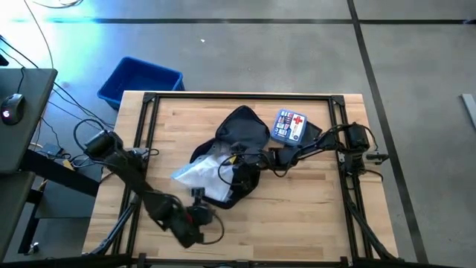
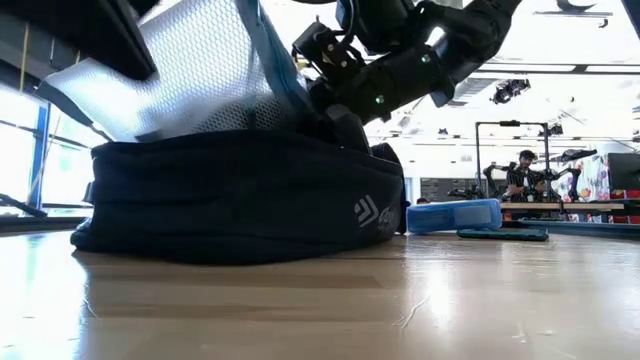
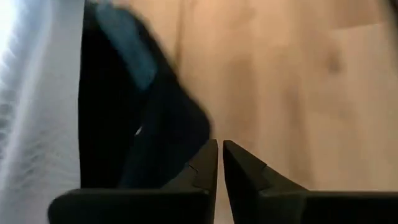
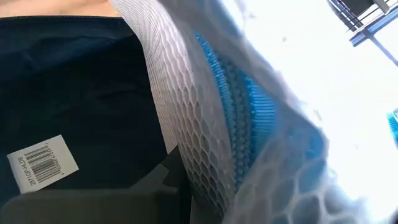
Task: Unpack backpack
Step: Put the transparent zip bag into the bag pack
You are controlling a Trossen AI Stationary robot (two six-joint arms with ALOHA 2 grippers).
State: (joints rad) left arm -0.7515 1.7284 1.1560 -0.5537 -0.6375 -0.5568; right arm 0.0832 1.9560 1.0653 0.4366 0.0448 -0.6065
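Observation:
The dark navy backpack [image 1: 239, 141] lies flat on the table's middle, its pale logo [image 2: 366, 212] facing the low camera. A white mesh pouch [image 2: 190, 70] with something blue inside [image 4: 249, 118] sticks up and out of the backpack's opening, toward the table's left [image 1: 195, 173]. My right gripper [image 1: 253, 158] reaches in from the right over the backpack and is shut on the pouch. My left gripper [image 3: 221, 163] is shut, touches nothing and hovers over bare wood beside the backpack's near edge [image 1: 198, 198]. My right gripper holds the white mesh pouch at its edge nearest the backpack's opening [image 4: 193, 155], coming level from the table's right. One dark finger [image 4: 166, 177] shows against the mesh; the mesh hides the other. The pouch stands raised above the backpack [image 2: 230, 190], over the black lining [image 4: 74, 93].
A small blue first-aid kit with a red cross [image 1: 290, 125] lies on the table past the backpack, toward the far right. A blue plastic bin [image 1: 140, 80] stands on the floor beyond the far left corner. Bare wood lies along the near side [image 1: 297, 216]. People show in the room behind [image 2: 520, 175].

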